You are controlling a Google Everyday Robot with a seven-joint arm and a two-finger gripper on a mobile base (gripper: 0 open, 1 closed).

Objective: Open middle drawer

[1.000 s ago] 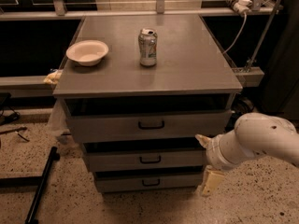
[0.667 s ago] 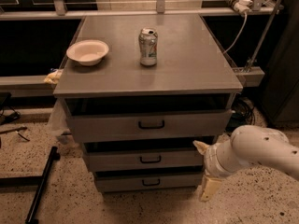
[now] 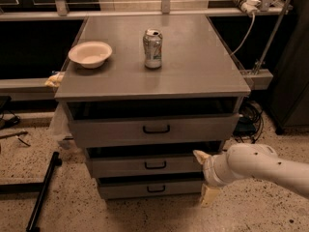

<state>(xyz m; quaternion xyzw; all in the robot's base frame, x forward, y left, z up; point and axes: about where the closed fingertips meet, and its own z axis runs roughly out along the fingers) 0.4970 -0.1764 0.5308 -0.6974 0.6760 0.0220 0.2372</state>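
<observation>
The middle drawer [image 3: 120, 167] is a low grey metal front with a small black loop handle [image 3: 155, 165] at its centre, between the taller top drawer [image 3: 106, 131] and the bottom drawer [image 3: 125, 189]. It looks closed. My gripper [image 3: 204, 175] hangs at the cabinet's lower right, just off the right end of the middle drawer. It is open and empty: one cream fingertip [image 3: 200, 154] points up-left near the drawer's right end, the other [image 3: 208, 195] points down beside the bottom drawer. The white arm [image 3: 256, 164] comes in from the right.
On the cabinet top [image 3: 193, 62] stand a cream bowl [image 3: 90, 53] at the left and a soda can [image 3: 152, 48] at the middle. A black bar [image 3: 42, 191] lies on the speckled floor to the left. Cables [image 3: 248, 117] hang at the right.
My arm has moved left and down, bringing the gripper closer to the right end of the middle drawer. The drawers have not moved.
</observation>
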